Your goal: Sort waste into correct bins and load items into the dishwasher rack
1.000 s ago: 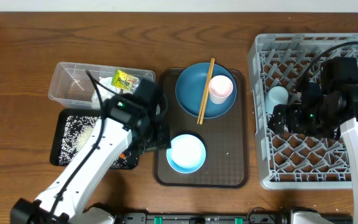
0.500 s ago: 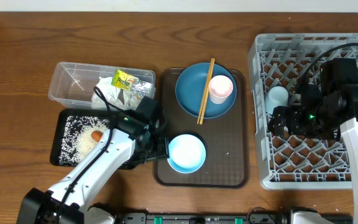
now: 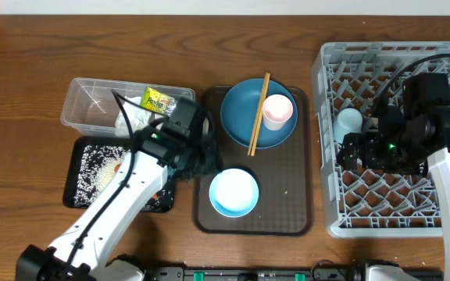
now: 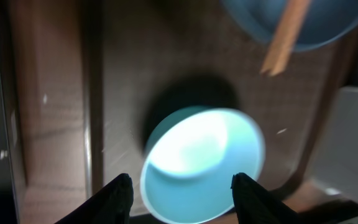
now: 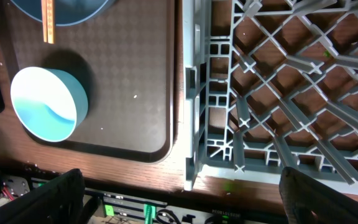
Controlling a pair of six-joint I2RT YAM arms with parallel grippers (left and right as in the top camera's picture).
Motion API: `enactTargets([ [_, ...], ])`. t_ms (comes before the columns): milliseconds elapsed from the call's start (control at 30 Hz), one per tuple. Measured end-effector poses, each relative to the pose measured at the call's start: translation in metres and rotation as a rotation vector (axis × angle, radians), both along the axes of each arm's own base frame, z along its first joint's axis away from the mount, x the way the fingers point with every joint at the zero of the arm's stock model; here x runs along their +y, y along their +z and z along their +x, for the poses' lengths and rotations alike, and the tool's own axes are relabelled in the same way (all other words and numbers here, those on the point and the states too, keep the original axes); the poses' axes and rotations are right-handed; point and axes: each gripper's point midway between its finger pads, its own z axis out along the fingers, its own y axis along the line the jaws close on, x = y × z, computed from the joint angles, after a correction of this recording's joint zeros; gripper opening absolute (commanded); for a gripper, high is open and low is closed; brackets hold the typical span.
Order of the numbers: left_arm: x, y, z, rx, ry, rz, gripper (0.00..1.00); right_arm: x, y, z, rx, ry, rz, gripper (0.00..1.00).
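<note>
Step in hand, most likely: reaching for the wooden chopsticks on the dark-blue plate. Upright at 6 o'clock on the brown serving tray (image 3: 299, 195): the pale blue-white bowl, not yet gripped. Up and to the left of it, the left hand (image 4: 180, 193), spread open, one fingertip toward each side of the bowl's near rim in the blurred wrist view, no contact visible.

At 12 o'clock from the bowl, on the same tray: the dark-blue plate (image 3: 244, 117), carrying the wooden chopsticks (image 3: 258, 113) and the pink cup (image 3: 277, 111). At 9 o'clock from the tray: the clear tub (image 3: 92, 97) with the napkin (image 3: 135, 117) and snack wrapper (image 3: 155, 100) inside. At 6 o'clock from the tub: the black tray (image 3: 80, 187), strewn with rice (image 3: 100, 168). At 3 o'clock: the rack, already holding the light-blue cup (image 3: 350, 121) by its 9 o'clock wall. Over that same side, the right hand (image 5: 179, 186), wide open and empty.

Next, probably: move the left hand away from the bowl to the plate, close on the chopsticks, lift clear. Worth watching: thin, smooth sticks, apt to slip or tip.
</note>
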Motion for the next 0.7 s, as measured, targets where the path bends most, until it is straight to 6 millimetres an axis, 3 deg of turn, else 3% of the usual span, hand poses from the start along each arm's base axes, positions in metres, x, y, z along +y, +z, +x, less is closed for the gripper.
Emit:
enactTargets([
  [133,-0.008,0.018,0.015,-0.065,-0.002,-0.032,0.51,0.0,0.0,0.0,0.0,0.0,0.0,0.99],
  [233,-0.014,0.02,0.017,-0.084,-0.015,-0.041,0.51,0.0,0.0,0.0,0.0,0.0,0.0,0.99],
  [433,-0.05,0.024,0.024,-0.165,-0.097,-0.089,0.51,0.0,0.0,0.0,0.0,0.0,0.0,0.99],
  [567,-0.073,0.018,0.029,-0.203,-0.143,-0.101,0.51,0.0,0.0,0.0,0.001,0.0,0.0,0.99],
  [700,-0.078,0.007,0.039,-0.229,-0.138,-0.067,0.51,0.0,0.0,-0.001,0.004,0.0,0.0,0.99],
])
